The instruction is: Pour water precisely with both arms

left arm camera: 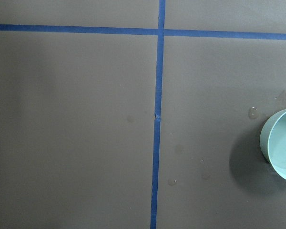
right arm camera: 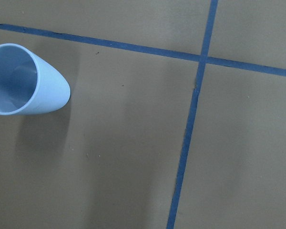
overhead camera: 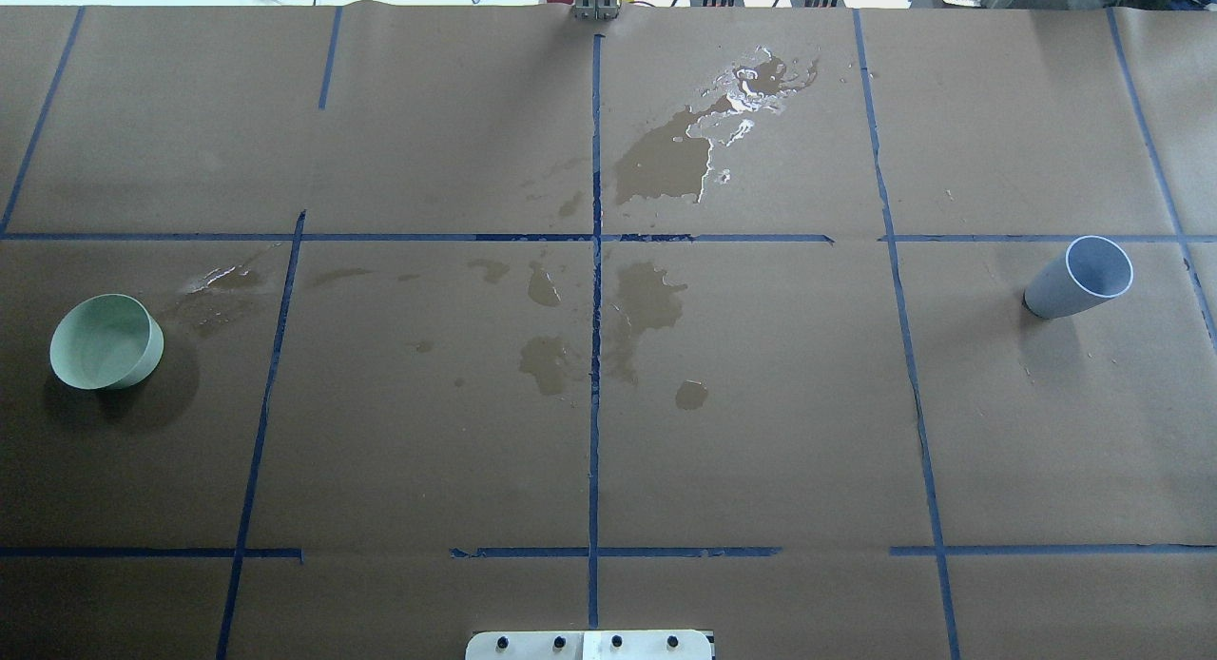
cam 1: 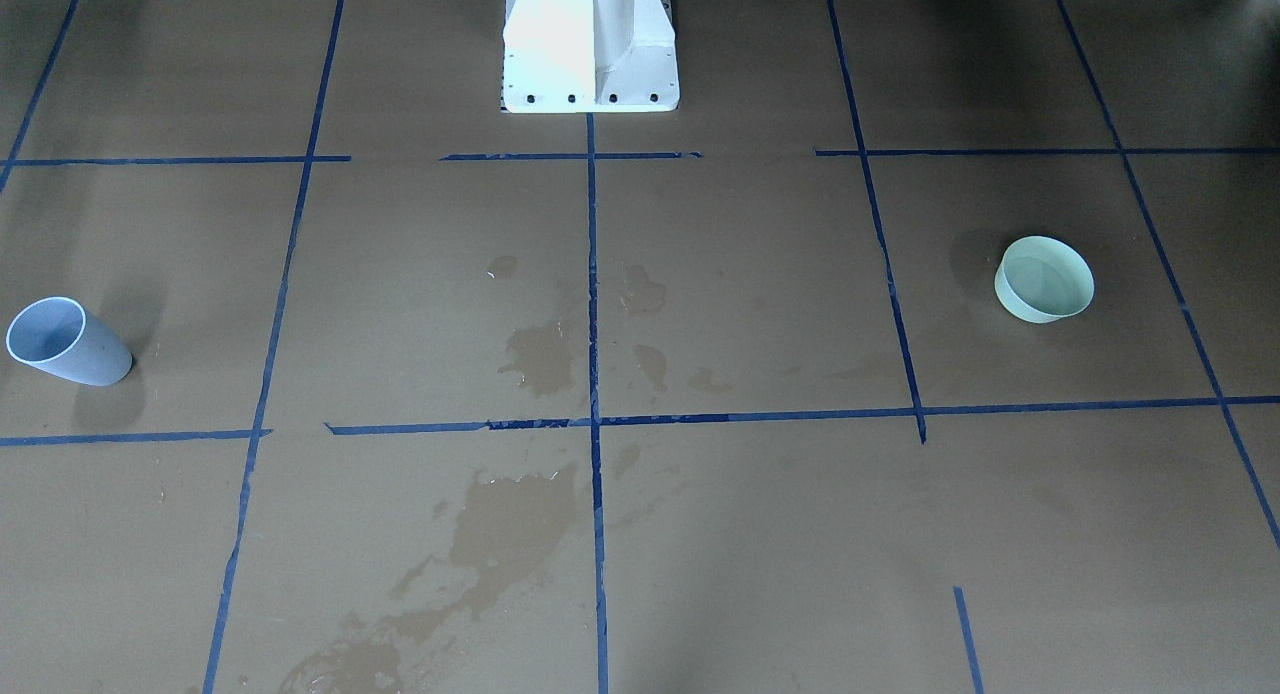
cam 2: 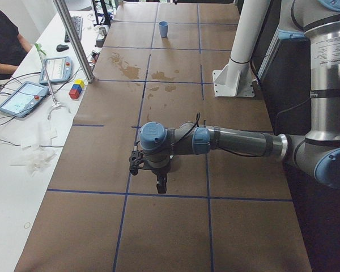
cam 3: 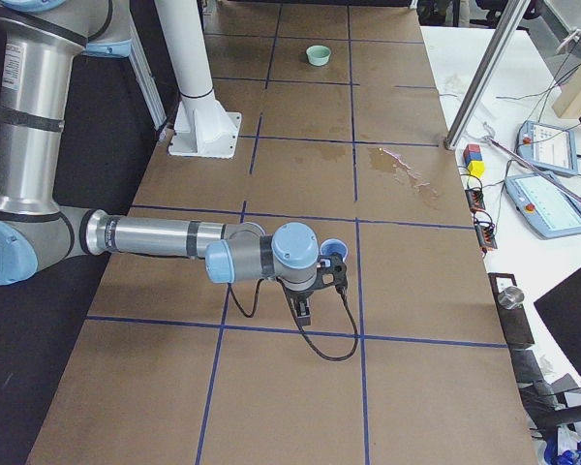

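Note:
A pale green bowl (overhead camera: 105,341) stands at the table's left, also in the front view (cam 1: 1045,279) and at the right edge of the left wrist view (left arm camera: 281,150), where a white glint suggests water inside. A pale blue cup (overhead camera: 1079,278) stands upright at the right, also in the right wrist view (right arm camera: 24,78); I cannot tell what it holds. Glistening water (overhead camera: 751,80) lies spilled at the far middle. My left gripper (cam 2: 160,187) and right gripper (cam 3: 303,312) hang above the table, each near its vessel; I cannot tell whether they are open or shut.
Dark wet stains (overhead camera: 647,299) mark the brown paper around the table's middle. Blue tape lines (overhead camera: 595,356) divide it into squares. The white pedestal base (cam 1: 590,44) stands at the robot's edge. Tablets and coloured blocks (cam 2: 76,89) lie on the operators' side table.

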You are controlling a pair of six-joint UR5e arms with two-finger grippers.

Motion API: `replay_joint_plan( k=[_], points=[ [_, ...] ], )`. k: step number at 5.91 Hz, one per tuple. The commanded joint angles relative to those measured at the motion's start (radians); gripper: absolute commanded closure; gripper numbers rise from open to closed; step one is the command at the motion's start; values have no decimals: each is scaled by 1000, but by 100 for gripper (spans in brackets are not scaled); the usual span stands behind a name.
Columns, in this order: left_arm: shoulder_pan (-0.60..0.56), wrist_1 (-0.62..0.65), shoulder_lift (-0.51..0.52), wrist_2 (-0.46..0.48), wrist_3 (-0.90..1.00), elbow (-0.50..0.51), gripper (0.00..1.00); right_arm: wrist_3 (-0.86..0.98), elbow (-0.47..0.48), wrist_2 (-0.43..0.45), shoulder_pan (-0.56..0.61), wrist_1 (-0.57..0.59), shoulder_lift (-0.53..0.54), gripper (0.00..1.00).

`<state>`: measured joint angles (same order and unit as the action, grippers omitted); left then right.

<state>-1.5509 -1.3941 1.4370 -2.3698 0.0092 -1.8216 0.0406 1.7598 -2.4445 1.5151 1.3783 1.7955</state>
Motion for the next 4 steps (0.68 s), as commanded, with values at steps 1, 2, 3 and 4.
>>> replay_joint_plan(
  k=[1, 2, 3, 4],
  points=[
    [14, -20, 0, 0, -3, -4, 0, -4, 1, -25, -15, -36, 4, 0],
    [15, -22, 0, 0, -2, -4, 0, -4, 1, -40, -30, -36, 4, 0],
    [15, -32, 0, -2, -2, -10, 0, -2, 3, -41, -33, -38, 4, 0],
    [47, -70, 0, -20, -2, -5, 0, -2, 6, -39, -38, -39, 4, 0]
  ],
)
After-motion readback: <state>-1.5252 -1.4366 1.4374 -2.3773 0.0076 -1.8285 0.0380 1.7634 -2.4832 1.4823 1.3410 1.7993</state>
